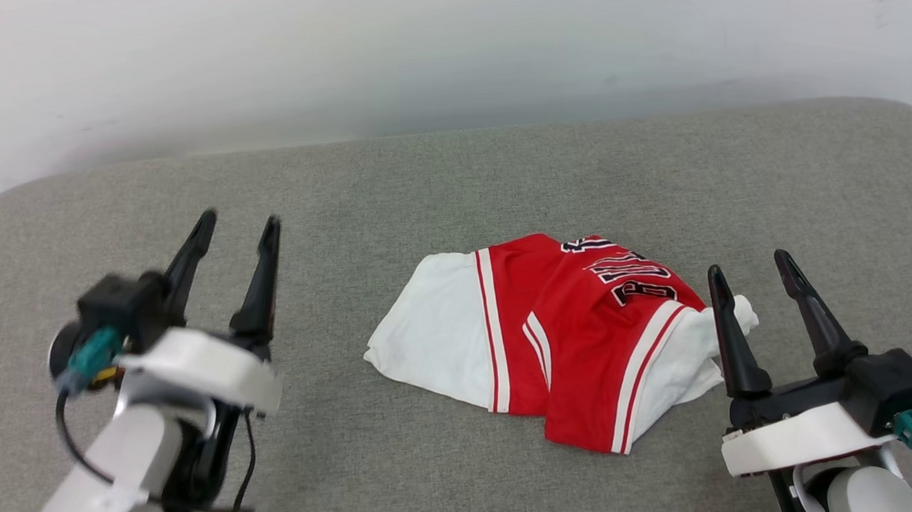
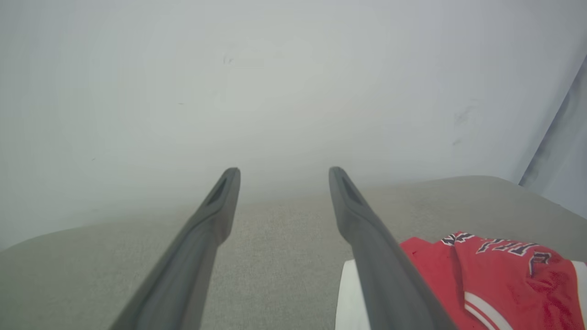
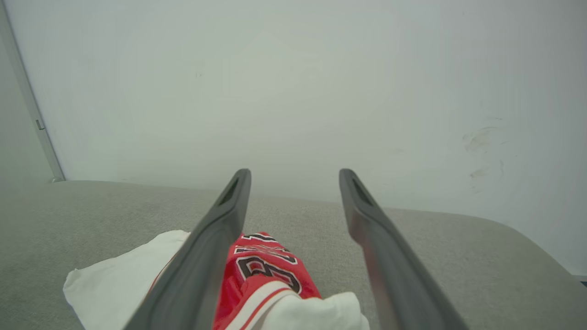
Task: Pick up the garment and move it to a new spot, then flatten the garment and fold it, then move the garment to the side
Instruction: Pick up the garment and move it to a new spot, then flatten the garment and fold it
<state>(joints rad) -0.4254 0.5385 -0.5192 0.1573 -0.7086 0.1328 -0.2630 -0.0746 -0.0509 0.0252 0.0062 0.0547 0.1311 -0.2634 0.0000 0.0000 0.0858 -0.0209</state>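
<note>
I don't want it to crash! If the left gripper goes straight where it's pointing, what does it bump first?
Probably the pale wall, though depth is unclear. The left gripper points over grey cushion; the garment lies to its right.

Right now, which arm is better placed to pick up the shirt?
Right, probably. The right gripper stands open beside the garment, whose white sleeve shows between its fingers in the right wrist view. The left gripper is open but bare grey cushion separates it from the cloth.
</note>
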